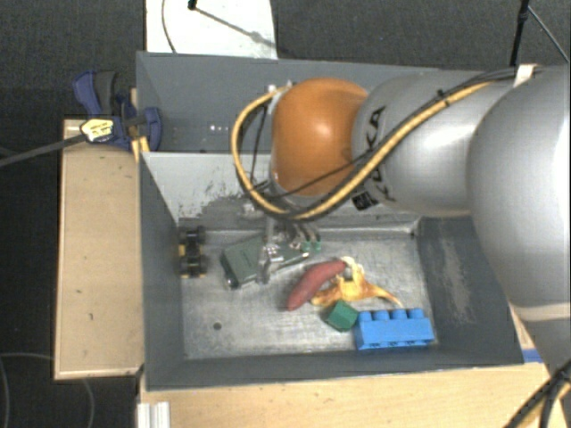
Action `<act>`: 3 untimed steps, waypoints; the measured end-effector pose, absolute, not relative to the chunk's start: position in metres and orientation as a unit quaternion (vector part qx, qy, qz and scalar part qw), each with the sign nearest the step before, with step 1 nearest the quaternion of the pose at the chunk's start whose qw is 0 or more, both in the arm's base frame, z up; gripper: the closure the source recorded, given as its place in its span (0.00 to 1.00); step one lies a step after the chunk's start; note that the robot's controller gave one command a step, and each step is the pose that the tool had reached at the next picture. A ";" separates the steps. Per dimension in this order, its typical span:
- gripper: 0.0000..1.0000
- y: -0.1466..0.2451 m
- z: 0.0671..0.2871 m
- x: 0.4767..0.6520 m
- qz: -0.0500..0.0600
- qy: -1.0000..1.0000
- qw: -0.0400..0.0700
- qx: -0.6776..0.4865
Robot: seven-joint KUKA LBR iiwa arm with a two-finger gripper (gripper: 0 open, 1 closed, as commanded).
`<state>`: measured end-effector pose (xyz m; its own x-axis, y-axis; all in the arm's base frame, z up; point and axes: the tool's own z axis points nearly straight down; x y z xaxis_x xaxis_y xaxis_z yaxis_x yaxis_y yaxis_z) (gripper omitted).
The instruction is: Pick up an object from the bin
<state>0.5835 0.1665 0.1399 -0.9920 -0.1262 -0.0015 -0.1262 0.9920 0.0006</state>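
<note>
My gripper (282,251) hangs low under the wrist, near the middle of the bin towards the back wall. Its tip stands right beside a dark grey-green block (237,263), which lies just to its left on the bin floor. A red elongated piece (313,283) lies slanted just to the gripper's lower right. Against the red piece's right end rests a yellow piece (360,286). Whether the gripper touches the block is hidden by its own metal parts.
A small black part (190,251) sits near the left wall. A small green cube (340,316) and a blue studded brick (395,328) lie at the front right. The arm with its orange cover and cables covers the bin's back right.
</note>
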 end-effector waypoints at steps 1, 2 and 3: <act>0.00 0.170 0.072 0.583 0.001 1.000 0.001 -0.010; 0.00 0.138 0.072 0.590 0.001 0.999 0.002 -0.053; 1.00 0.172 0.073 0.584 0.002 1.000 0.003 -0.010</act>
